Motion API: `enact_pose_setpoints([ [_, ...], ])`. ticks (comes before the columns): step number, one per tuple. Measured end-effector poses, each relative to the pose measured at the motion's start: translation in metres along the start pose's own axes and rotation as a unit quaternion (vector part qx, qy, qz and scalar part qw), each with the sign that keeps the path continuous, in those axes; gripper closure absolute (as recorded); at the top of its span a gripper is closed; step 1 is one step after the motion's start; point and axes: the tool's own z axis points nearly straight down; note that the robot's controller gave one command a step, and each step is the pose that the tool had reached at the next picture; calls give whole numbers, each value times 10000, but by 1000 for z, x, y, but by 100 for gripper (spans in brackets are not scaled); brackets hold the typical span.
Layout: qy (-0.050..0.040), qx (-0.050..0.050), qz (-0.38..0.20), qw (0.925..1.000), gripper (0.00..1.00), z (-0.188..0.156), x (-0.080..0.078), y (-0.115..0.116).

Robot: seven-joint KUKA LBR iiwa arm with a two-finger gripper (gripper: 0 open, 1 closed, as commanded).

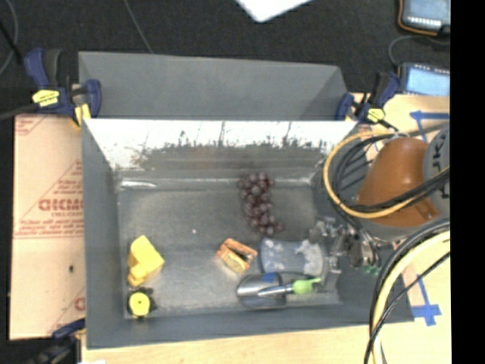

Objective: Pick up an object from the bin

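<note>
My gripper (333, 250) is low at the right end of the bin, close to the right wall. Just to its left lies a pale blue and white crumpled packet (284, 255), touching or nearly touching it. Below that packet, by the front wall, lies a small silver trowel with a green handle (305, 284) pointing toward the gripper. An orange-brown small block (236, 255) sits further left of the packet. I see nothing held.
A bunch of dark purple grapes (258, 201) lies mid-bin toward the back. A yellow toy piece (144, 260) and a yellow round disc (139, 303) sit at the front left. The arm's orange cover and looping cables overhang the right wall.
</note>
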Motion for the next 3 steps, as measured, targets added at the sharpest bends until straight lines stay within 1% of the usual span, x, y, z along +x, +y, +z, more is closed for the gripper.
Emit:
enact_pose_setpoints([
  [1,-35,12,-495,9988,0,-4,-25,-1],
  [2,-66,16,-1400,9901,100,32,26,19],
  [3,-66,16,-1403,9901,100,32,26,19],
])
